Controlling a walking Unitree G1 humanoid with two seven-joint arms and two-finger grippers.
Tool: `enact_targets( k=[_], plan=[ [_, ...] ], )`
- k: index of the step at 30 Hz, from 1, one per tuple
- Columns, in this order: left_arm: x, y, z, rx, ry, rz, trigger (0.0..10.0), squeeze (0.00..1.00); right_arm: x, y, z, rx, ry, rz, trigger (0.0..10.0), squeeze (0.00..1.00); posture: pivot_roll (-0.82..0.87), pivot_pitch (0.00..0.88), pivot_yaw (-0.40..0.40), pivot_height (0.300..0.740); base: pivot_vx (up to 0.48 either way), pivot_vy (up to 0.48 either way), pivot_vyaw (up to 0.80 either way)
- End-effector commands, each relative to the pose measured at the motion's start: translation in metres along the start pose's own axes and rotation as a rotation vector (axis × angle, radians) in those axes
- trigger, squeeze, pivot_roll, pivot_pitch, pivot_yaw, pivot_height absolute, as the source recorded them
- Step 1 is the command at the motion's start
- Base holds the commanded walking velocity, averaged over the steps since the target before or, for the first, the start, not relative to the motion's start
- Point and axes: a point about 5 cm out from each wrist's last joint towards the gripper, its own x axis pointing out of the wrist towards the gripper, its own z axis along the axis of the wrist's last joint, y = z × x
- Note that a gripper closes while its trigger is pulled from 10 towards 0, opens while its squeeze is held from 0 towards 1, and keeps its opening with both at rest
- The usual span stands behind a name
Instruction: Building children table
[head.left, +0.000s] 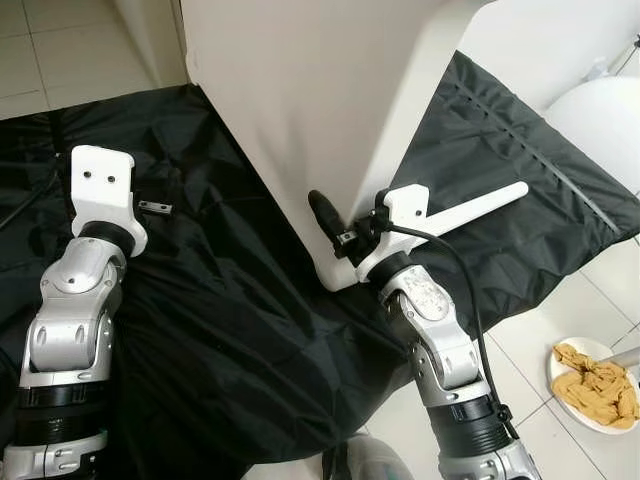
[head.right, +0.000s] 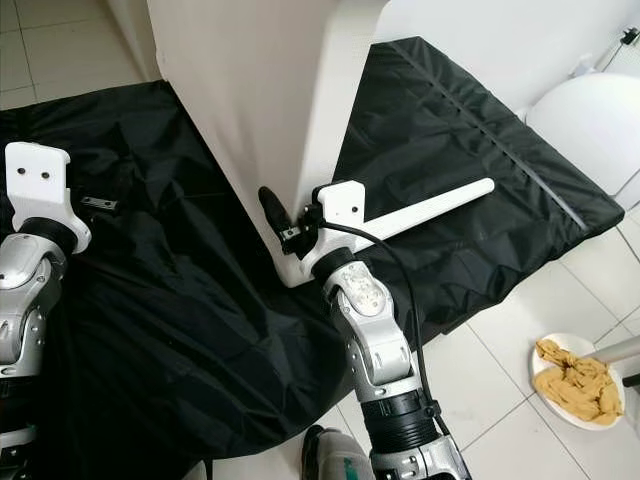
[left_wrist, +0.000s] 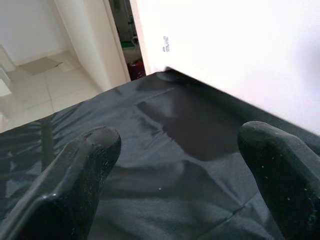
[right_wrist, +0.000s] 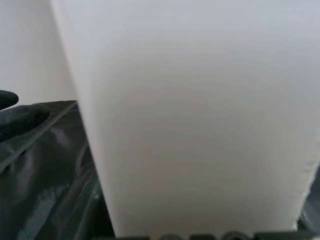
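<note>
Head view: the white table panel (head.left: 300, 120) stands on edge on the black cloth (head.left: 220, 300), a table leg (head.left: 470, 208) beside it. The right gripper (head.left: 335, 225) is at its bottom corner, grip unclear. Left wrist view: the left gripper (left_wrist: 180, 165) hovers wide open, empty, above the cloth.

Pale tiled floor (head.left: 70, 45) under a black cloth (head.left: 230, 320), with white walls (left_wrist: 30, 25).
</note>
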Motion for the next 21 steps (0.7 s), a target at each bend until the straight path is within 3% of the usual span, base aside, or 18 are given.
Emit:
enact_targets(
  k=[1,4,5,12,21],
  plan=[
    [0.0013,-0.0016,0.0,0.017,-0.001,0.001,10.0,0.0,-0.0014,0.0022,0.0058,-0.034,-0.044,0.019,10.0,0.25,0.13,0.075,-0.047,0.74,0.0,0.0,0.0],
    [0.0016,-0.0018,0.0,0.019,-0.001,0.001,10.0,0.0,-0.0018,0.0026,0.0052,-0.031,-0.039,0.022,10.0,0.29,0.12,0.078,-0.047,0.74,0.0,0.0,0.0],
    [0.0018,-0.0019,-0.0002,0.021,-0.001,0.003,10.0,0.0,-0.0022,0.0031,0.0042,-0.026,-0.03,0.026,10.0,0.98,0.12,0.078,-0.048,0.74,0.0,0.0,0.0],
    [0.0022,-0.0009,-0.0011,0.044,-0.004,0.022,10.0,0.0,-0.003,0.0029,0.001,-0.015,-0.001,0.029,10.0,1.0,0.12,0.083,-0.052,0.74,0.0,0.0,0.0],
    [0.003,0.0012,-0.0019,0.057,-0.004,0.022,10.0,0.0,-0.0018,-0.003,0.0063,-0.058,-0.072,-0.033,10.0,1.0,0.12,0.092,-0.049,0.74,0.0,0.0,0.0]
  ],
)
